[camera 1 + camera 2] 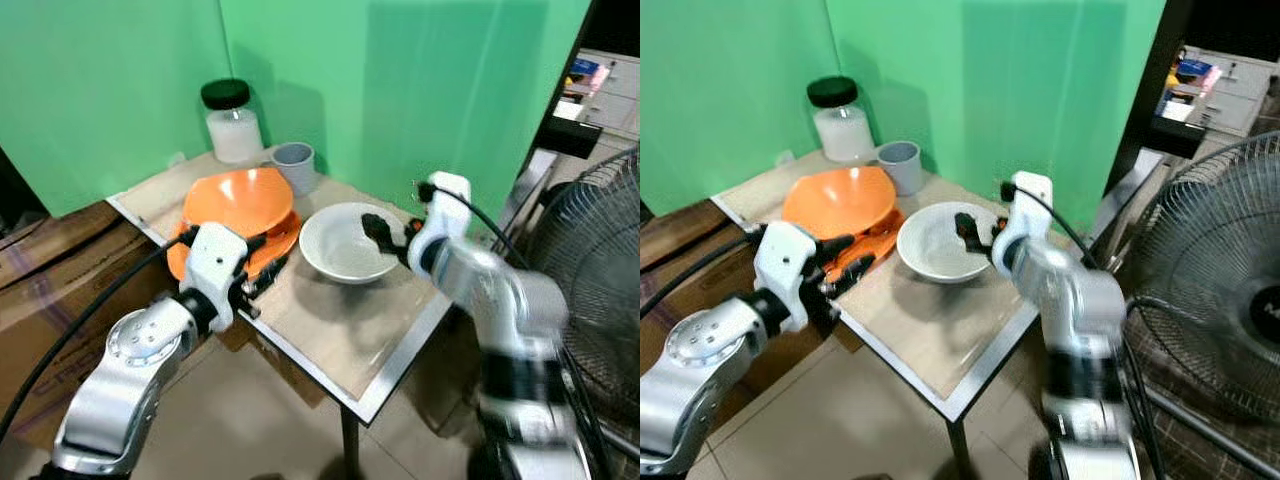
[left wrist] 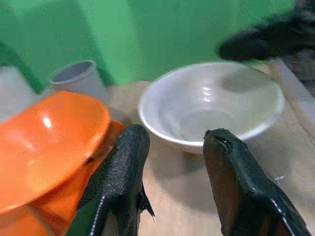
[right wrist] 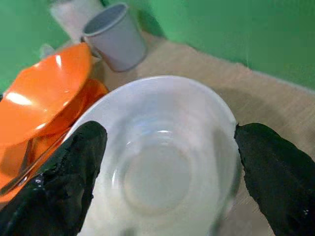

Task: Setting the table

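We take the white bowl [image 1: 348, 243] as our landmark: it sits upright on the desk [image 1: 340, 335], near the desk's right edge. Just to its left stands an orange bowl [image 1: 240, 202], tilted, resting on an orange plate [image 1: 270, 245]. Behind the white bowl, toward the green wall, is a grey cup [image 1: 294, 166], and further back-left a jar with a black lid [image 1: 232, 122].

Our right pincer [image 3: 165, 162] hovers over the white bowl's right rim with its fingers [image 3: 59, 182] spread wide, one on each side of the bowl's mouth in the wrist view, holding nothing. Our left pincer [image 2: 172, 182] hovers at the bowl's left, beside the orange plate, fingers apart and empty, pointing at the bowl's near wall.

We judge the white bowl to be stiff, glazed and smooth, so likely slippery, and probably breakable if dropped; it looks moderately light. The span of its mouth seems too broad to clamp across safely. The best hold, we think, is the rim: one finger inside, one outside, pinching the wall at the right side, then lifting it level.
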`<state>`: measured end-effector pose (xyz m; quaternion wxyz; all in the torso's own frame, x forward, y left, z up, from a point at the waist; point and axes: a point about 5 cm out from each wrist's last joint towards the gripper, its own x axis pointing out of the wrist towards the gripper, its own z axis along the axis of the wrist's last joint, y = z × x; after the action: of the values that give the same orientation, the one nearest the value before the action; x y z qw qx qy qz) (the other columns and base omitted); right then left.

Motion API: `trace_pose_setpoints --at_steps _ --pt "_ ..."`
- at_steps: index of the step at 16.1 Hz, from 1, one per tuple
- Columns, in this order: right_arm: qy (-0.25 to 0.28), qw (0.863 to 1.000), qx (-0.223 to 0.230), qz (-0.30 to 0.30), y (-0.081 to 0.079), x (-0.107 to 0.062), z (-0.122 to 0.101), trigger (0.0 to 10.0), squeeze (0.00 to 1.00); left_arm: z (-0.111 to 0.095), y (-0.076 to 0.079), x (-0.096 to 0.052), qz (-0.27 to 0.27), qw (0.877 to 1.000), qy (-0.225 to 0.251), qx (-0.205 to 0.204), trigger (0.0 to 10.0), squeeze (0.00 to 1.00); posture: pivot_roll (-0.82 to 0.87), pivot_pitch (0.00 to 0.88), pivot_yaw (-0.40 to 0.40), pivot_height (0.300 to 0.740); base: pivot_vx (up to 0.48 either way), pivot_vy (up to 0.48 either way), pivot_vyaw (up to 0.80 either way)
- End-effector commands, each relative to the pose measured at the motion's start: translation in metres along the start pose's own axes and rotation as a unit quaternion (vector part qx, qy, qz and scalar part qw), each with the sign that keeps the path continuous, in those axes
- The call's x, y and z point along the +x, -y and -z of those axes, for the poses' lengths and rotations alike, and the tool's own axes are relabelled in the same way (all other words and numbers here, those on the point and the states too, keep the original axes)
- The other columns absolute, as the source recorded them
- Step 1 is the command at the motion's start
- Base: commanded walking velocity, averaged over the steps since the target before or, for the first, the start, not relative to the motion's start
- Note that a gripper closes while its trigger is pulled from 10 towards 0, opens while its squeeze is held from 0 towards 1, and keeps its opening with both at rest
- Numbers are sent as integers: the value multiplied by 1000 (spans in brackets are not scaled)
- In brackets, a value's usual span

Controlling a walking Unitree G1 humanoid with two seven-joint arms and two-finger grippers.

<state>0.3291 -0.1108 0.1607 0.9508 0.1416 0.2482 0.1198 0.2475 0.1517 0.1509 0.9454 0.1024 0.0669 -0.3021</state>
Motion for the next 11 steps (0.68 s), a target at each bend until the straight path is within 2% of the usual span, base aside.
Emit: trace_pose_setpoints --at_steps 1,3,5,7,8,9,10,11 --pt "-12 1000 9 8 0 6 0 10000 0 1 1 -4 17 1000 -9 5 10000 0 54 0 74 740 0 0 0" --pt "-14 999 -12 38 4 18 -5 10000 0 9 4 -10 36 999 -34 11 10000 0 62 0 67 740 0 0 0" --pt "-25 998 1 56 9 27 -10 10000 0 11 4 -13 44 998 -41 11 10000 0 66 0 60 740 0 0 0" --pt "-43 998 0 49 10 31 -8 10000 0 11 5 -13 47 998 -42 9 10000 0 66 0 59 740 0 0 0" --pt "-53 998 -6 43 10 32 -6 8392 0 11 5 -13 48 998 -43 9 10000 0 64 0 60 740 0 0 0" --pt "-62 997 -11 34 11 32 -5 3451 0 11 6 -14 50 998 -43 10 10000 0 62 0 62 740 0 0 0" --pt "-66 997 -13 31 12 33 -4 2824 0 11 6 -13 51 998 -43 10 10000 0 60 0 63 740 0 0 0" --pt "-72 997 -14 29 14 33 -4 510 0 11 6 -13 52 998 -43 10 10000 0 57 0 65 740 0 0 0"
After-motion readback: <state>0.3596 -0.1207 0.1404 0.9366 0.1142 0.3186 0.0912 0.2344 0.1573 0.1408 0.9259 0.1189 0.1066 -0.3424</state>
